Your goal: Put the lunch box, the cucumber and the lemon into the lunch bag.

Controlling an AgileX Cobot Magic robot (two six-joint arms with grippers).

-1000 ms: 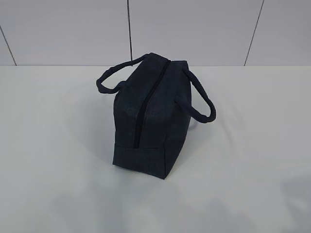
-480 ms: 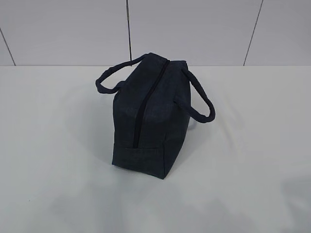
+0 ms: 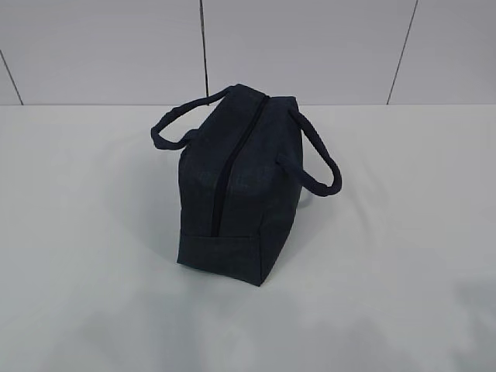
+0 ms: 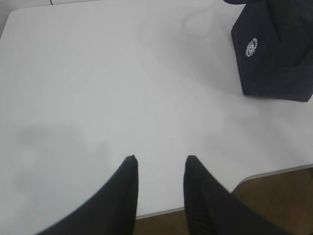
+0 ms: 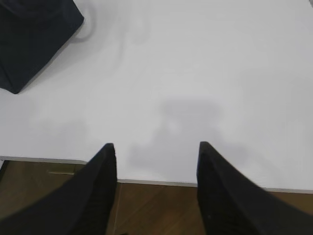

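Your lunch bag (image 3: 240,186) stands zipped, dark navy; left fingers (image 4: 128,169) and right fingers (image 5: 108,154) apart, empty.

The exterior view looks down at a slant from the table's (image 3: 93,294) front, facing 12 o'clock toward the wall, with the lunch bag (image 3: 240,194) at mid-distance. The left wrist view sits low over the near edge and catches the bag at 2 o'clock. The right wrist view does likewise, bag at 10 o'clock; all three share bag and tabletop.
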